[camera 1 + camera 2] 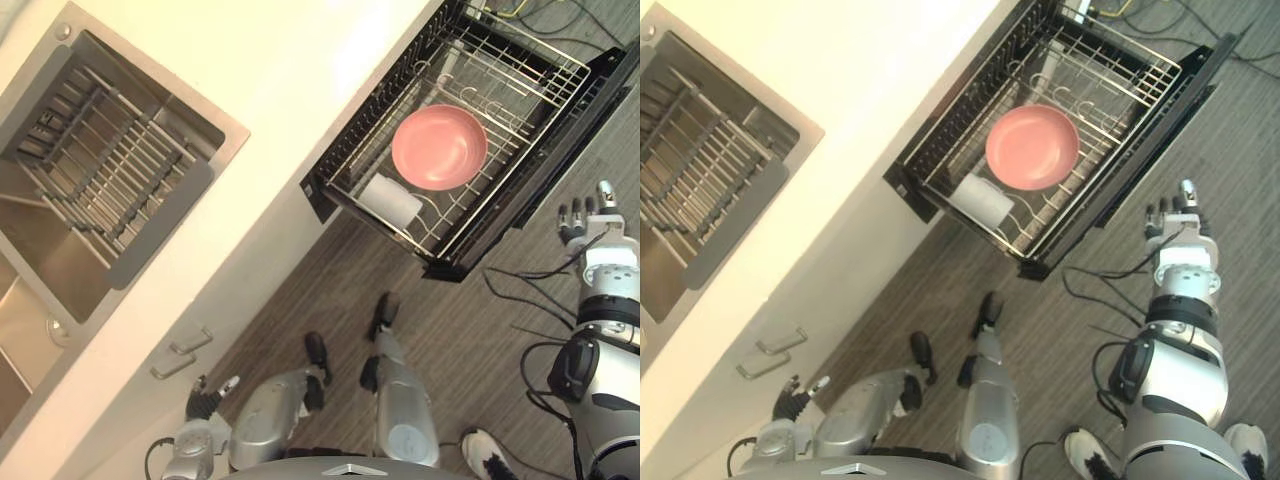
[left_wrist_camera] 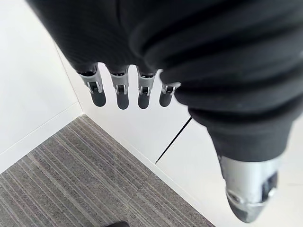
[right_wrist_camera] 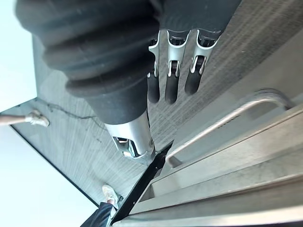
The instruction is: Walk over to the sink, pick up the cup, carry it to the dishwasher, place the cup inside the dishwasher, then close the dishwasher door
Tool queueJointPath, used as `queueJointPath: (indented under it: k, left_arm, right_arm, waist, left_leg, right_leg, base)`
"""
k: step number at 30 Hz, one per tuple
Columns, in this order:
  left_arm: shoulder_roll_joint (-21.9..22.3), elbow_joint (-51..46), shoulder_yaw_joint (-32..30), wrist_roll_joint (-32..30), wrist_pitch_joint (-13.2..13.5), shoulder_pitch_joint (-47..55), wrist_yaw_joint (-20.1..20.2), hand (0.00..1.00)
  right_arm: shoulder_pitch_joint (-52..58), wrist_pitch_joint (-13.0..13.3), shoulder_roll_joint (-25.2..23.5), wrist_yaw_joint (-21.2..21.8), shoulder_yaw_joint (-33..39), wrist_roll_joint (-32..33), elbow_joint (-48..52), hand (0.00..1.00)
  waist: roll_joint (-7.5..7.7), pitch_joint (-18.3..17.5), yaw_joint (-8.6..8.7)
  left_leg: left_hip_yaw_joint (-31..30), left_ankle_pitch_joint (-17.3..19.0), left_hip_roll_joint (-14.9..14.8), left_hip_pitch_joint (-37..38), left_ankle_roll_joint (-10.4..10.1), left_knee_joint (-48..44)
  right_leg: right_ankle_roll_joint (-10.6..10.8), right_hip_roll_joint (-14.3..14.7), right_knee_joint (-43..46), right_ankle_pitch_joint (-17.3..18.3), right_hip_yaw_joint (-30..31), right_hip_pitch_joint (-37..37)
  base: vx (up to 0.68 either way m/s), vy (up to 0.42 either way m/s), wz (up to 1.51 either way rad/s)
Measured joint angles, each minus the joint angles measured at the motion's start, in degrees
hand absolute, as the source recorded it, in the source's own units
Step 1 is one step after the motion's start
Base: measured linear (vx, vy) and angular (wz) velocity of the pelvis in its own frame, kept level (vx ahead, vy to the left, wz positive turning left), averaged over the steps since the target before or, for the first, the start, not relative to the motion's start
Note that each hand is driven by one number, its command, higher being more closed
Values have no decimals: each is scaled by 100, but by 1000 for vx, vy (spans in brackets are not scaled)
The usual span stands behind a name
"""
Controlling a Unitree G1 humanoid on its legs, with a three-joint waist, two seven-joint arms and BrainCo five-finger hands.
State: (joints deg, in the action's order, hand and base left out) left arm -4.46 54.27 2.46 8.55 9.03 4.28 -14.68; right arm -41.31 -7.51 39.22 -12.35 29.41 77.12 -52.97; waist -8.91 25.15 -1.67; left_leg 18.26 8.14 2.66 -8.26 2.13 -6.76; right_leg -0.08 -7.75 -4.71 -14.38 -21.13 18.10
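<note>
— Holding anything?
— Nothing; my right robot hand (image 1: 588, 222) and left robot hand (image 1: 205, 398) hang with relaxed, uncurled fingers. The dishwasher rack (image 1: 545, 100) holds a pink bowl (image 1: 440, 147) and the cup (image 1: 392, 200), white, lying sideways.

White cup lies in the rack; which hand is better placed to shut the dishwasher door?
Right: the right hand, fingers straight, is beside the open black dishwasher door; the left hand hangs by the white cabinet front.

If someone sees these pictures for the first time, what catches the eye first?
The pink bowl sits in the pulled-out dishwasher rack, with the white cup beside it. Left of it, the steel sink is set in the pale counter. The right hand hangs open near the dishwasher door.
</note>
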Motion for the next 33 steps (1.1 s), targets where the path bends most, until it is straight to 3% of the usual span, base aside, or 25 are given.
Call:
queueJointPath:
  k: [4,9,17,20,23,28,33]
  left_arm:
    - [-5,14,55,40,14,-10,1,0]
    - [-9,26,207,137,8,-35,2,0]
    - [125,-31,452,143,1,-40,70,0]
    - [148,-42,500,143,22,-28,141,0]
    - [149,-74,499,140,45,-15,234,0]
    - [146,-68,489,134,71,52,389,0]
    - [155,-60,490,71,75,235,498,0]
  right_arm:
    - [-140,-177,-73,257,-312,54,-42,100]
    - [-431,-246,137,495,-670,-244,-256,100]
    - [-1286,-445,430,814,-1144,-1151,-707,100]
    - [-1692,-488,422,821,-1462,-1763,-885,100]
    - [-2107,-525,459,822,-1798,-2823,-1073,100]
    - [-2582,-632,365,836,-2239,-3951,-1136,100]
    - [-3125,-627,172,822,-2501,-5104,-1350,100]
  waist:
    - [-9,-1,-31]
    - [-129,39,-10]
    - [-596,63,-113]
    - [-663,34,-197]
    - [-664,33,-369]
    - [-665,33,-485]
    - [-662,36,-712]
  left_leg:
    - [-107,-70,55,-110,-19,0]
    - [-284,-174,147,-184,-6,-3]
    - [-861,-335,177,-298,-28,5]
    - [-1155,-504,174,-360,-29,178]
    - [-1450,-720,171,-360,-71,359]
    - [-1823,-929,123,-351,-123,495]
    - [-1854,-1164,65,-379,-225,632]
  right_leg:
    - [5,-43,0,-3,-14,91]
    - [23,-155,1,-17,-131,100]
    - [-122,-256,1,23,-659,-7]
    - [-183,-305,1,32,-1065,-22]
    - [-276,-334,12,54,-1404,-104]
    - [-344,-638,844,518,-1893,-47]
    - [-350,-747,1102,622,-2118,14]
  base:
    - [39,67,5]
    - [4,92,15]
    - [-40,38,29]
    - [-87,-11,54]
    - [-95,-38,55]
    - [-59,10,54]
    - [-13,9,28]
